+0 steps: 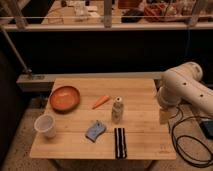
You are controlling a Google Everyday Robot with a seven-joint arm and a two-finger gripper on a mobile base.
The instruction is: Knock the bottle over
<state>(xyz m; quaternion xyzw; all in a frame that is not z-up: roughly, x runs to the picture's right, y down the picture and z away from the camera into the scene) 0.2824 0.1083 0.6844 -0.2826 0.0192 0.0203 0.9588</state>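
Gripper [163,116] waiting at the right; bottle [117,109] upright, not yet knocked.
Low at the right table [145,95] edge, under the smooth white arm [182,87]; open or closed impossible to tell; probably kept aside for a free sideways sweep; well apart, mid-table: slim, pale, narrow at the neck, likely easy to tip near the cap; close around it a tapered orange carrot [101,101] and a soft blue sponge [95,131]; farther left a round orange bowl [64,98] and a translucent cup [45,125]; underneath, pale wooden planks.

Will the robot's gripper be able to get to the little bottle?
Probably yes. The gripper hangs by the right edge of the table, with nothing standing between it and the bottle. The carrot and sponge lie beyond it.
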